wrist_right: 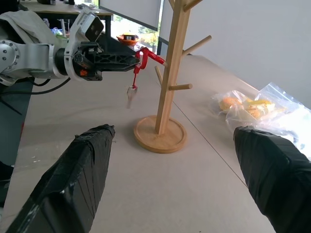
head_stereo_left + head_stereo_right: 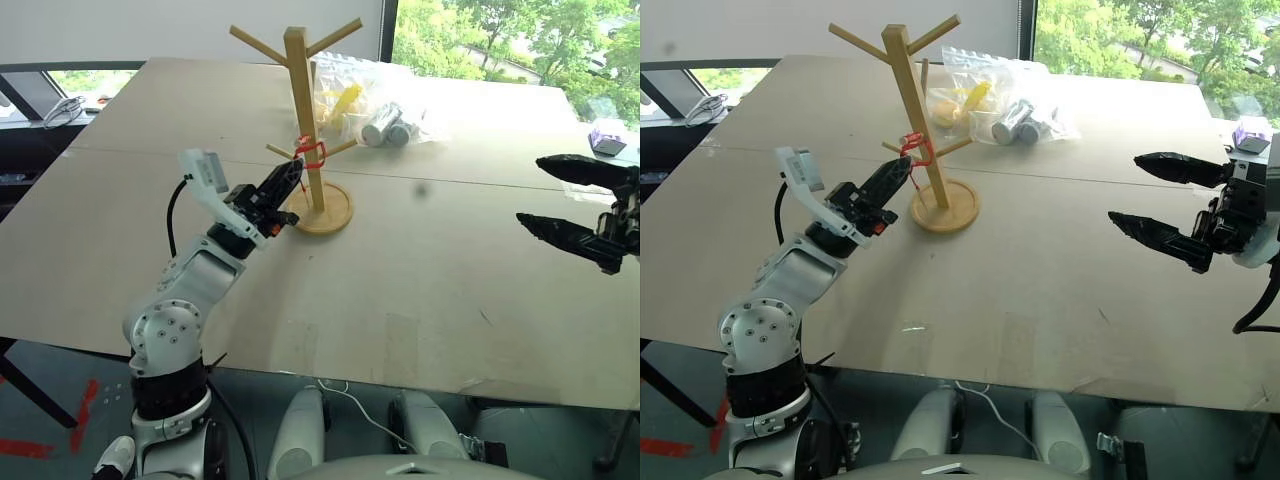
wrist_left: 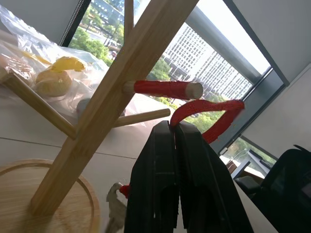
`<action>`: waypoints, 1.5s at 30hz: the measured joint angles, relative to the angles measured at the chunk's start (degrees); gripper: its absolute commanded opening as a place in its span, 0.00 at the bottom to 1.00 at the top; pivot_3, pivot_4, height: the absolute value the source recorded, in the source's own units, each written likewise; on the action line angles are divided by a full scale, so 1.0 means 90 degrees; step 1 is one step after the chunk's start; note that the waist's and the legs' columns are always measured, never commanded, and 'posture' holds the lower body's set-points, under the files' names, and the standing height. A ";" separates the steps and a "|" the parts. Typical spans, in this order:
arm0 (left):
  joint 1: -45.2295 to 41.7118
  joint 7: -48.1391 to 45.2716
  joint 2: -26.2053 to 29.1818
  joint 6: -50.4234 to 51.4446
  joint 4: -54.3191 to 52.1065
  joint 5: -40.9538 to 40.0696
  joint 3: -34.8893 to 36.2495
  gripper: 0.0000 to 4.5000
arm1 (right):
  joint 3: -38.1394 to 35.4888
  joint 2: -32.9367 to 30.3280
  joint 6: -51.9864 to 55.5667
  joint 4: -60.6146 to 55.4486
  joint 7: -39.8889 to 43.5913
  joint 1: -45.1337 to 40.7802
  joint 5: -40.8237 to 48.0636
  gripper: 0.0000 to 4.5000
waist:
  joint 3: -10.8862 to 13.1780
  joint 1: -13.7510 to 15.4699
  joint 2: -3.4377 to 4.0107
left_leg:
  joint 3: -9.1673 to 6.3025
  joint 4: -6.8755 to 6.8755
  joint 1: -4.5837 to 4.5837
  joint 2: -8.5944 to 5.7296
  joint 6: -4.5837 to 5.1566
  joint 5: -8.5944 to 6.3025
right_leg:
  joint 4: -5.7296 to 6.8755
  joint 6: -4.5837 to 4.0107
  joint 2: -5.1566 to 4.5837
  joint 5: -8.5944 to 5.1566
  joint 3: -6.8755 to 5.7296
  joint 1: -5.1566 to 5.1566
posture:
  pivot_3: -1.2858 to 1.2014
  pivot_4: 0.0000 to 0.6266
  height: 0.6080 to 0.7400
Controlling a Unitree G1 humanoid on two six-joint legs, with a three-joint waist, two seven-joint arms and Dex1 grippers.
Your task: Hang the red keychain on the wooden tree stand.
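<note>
The left gripper point(image 3: 175, 133) is clenched on the red keychain point(image 3: 214, 116), already looped over a low peg of the wooden tree stand point(image 2: 300, 100). Light, limp cord; pinch the loop itself. The right gripper point(image 2: 1160, 200) hangs released, far right.

Bare table point(image 2: 430, 290) between right gripper point(image 2: 575, 205) and wooden tree stand point(image 2: 305, 130), open path. Behind the stand, plastic bags point(image 2: 375, 100) crowd the far side. Left gripper point(image 2: 290, 178) and red keychain point(image 2: 310, 152) block the stand's lower left pegs.
</note>
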 measured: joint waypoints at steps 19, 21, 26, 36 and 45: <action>0.0067 0.0336 -0.0035 -0.0309 -0.0036 -0.0224 0.0164 0.01 | 0.0004 0.0081 0.0016 0.0001 -0.0016 -0.0033 0.0024 0.94 | 0.0000 0.0000 0.0000 | 0.0000 0.0000 0.0000 0.0000 0.0000 0.0000 | -0.0002 0.0000 0.0000 0.0000 0.0000 0.0000 | 0.52 0.24 1.00; 0.0051 0.0336 -0.0037 -0.0308 0.0022 -0.0223 0.0158 0.01 | 0.0003 0.0082 0.0044 -0.0002 -0.0020 -0.0095 0.0109 0.94 | 0.0000 -0.0001 0.0000 | 0.0000 0.0001 0.0000 0.0000 0.0000 0.0000 | -0.0002 0.0000 0.0000 0.0000 0.0000 0.0000 | 0.52 0.24 1.00; -0.0130 0.0363 -0.0159 -0.0355 0.0445 -0.0147 0.0084 0.01 | -0.0013 0.0032 0.0290 -0.0104 -0.0131 -0.0231 0.0504 0.94 | 0.0000 0.0005 -0.0001 | -0.0002 0.0000 -0.0005 -0.0001 0.0000 0.0000 | -0.0009 0.0000 0.0000 0.0000 -0.0002 0.0000 | 0.52 0.24 1.00; -0.0354 0.0392 -0.0257 -0.0385 0.0830 0.0177 -0.0070 0.14 | -0.0088 0.0009 0.0307 -0.0207 -0.0097 -0.0003 0.0476 0.94 | 0.0001 0.0045 -0.0001 | -0.0005 0.0001 -0.0014 -0.0002 0.0001 0.0000 | -0.0014 0.0001 0.0000 0.0000 -0.0005 -0.0006 | 0.52 0.24 1.00; -0.0225 0.0243 -0.0326 -0.0771 0.0616 0.0727 -0.0223 0.99 | -0.0134 0.0033 0.0268 -0.0221 -0.0056 0.0116 0.0407 0.94 | 0.0001 0.0095 -0.0001 | -0.0005 0.0001 -0.0018 -0.0002 0.0000 0.0000 | -0.0022 0.0001 -0.0001 0.0001 -0.0005 -0.0006 | 0.52 0.24 1.00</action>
